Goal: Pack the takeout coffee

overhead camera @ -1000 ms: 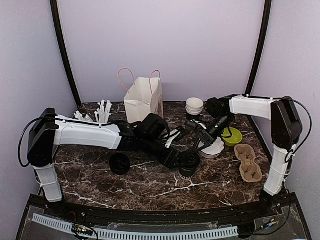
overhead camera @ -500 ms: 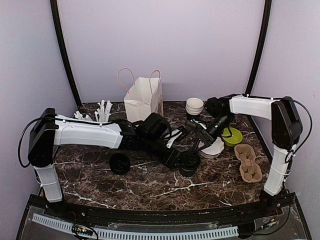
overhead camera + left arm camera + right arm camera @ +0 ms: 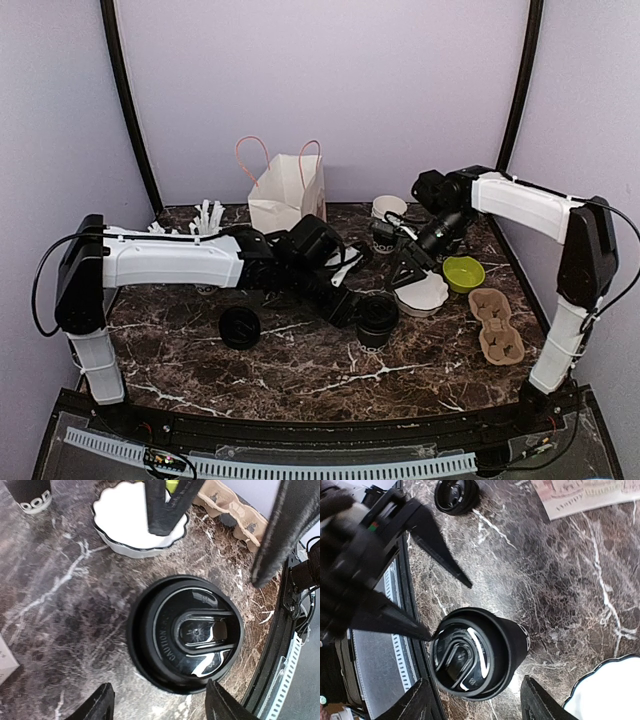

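A takeout coffee cup (image 3: 377,318), black with its lid on, is being seen upright near the middle of the counter (image 3: 300,375), a little toward the right edge. The left end effector (image 3: 350,303) is being held low just beside it on the left. Its fingers (image 3: 97,707) are being held spread and released, with the cup lying ahead of their tips. Whether they are touching the cup cannot be told. The right end effector (image 3: 402,272) is being held above the cup's far-right side, likewise released, with nothing being grasped between its fingers (image 3: 417,700). A white scalloped dish (image 3: 425,295) is being shown just beside the cup toward the right edge, with a green bowl (image 3: 463,272) and a cardboard cup carrier (image 3: 497,325) nearer that edge. A loose black lid (image 3: 240,327) is being seen left of the middle. A white paper bag (image 3: 290,195) is being shown standing at the far edge.
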`<control>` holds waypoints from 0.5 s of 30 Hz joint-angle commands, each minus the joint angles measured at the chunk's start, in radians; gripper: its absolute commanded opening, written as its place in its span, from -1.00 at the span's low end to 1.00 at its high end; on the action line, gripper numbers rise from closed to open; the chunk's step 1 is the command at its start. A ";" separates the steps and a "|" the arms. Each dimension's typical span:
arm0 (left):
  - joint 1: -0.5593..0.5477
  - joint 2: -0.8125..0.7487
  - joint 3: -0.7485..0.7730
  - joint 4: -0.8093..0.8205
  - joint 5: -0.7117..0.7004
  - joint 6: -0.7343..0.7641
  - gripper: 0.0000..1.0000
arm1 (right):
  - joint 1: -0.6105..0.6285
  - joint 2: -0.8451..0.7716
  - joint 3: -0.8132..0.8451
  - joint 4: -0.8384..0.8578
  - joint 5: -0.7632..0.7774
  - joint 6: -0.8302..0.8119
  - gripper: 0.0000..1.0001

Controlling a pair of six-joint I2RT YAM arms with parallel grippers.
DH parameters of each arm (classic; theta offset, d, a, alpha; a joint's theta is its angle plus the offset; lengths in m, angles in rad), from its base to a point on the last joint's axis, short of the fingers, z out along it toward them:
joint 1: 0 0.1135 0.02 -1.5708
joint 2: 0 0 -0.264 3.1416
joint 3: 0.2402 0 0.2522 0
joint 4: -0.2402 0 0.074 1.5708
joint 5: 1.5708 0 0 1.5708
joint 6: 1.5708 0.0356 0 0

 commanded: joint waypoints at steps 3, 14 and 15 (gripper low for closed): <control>0.004 -0.164 0.016 0.002 -0.093 0.113 0.31 | 0.008 -0.089 0.003 -0.021 0.019 -0.099 0.27; 0.019 -0.275 -0.061 0.058 -0.389 0.182 0.51 | 0.120 -0.226 -0.107 0.124 0.297 -0.195 0.56; 0.021 -0.289 -0.081 0.067 -0.394 0.171 0.54 | 0.132 -0.227 -0.108 0.130 0.300 -0.200 0.59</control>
